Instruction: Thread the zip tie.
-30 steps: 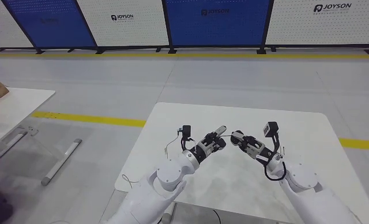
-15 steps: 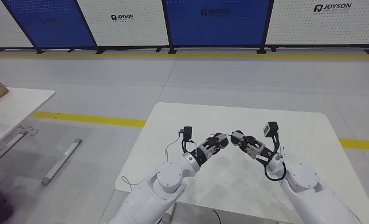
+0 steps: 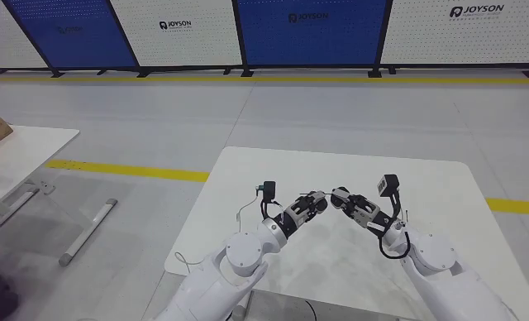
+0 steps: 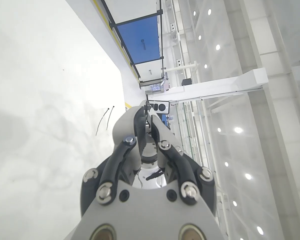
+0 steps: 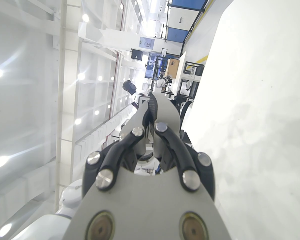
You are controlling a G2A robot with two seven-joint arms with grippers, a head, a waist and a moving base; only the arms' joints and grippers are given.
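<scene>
Both claws clenched, tips almost meeting above the tabletop (image 3: 413,176).
Left claw (image 3: 316,197) pinches partway along a black zip tie (image 4: 145,106) at its fingertips. Right claw (image 3: 337,197) is squeezed tight; can't tell what's in it. Two spare zip ties (image 4: 110,117) lie side by side on the tabletop, away from both claws.

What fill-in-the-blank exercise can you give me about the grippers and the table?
1. The left gripper and the right gripper hang close together over the ___ table.
2. Both grippers are ___.
3. ___ spare zip ties lie on the table.
Missing words: white; shut; two.
</scene>
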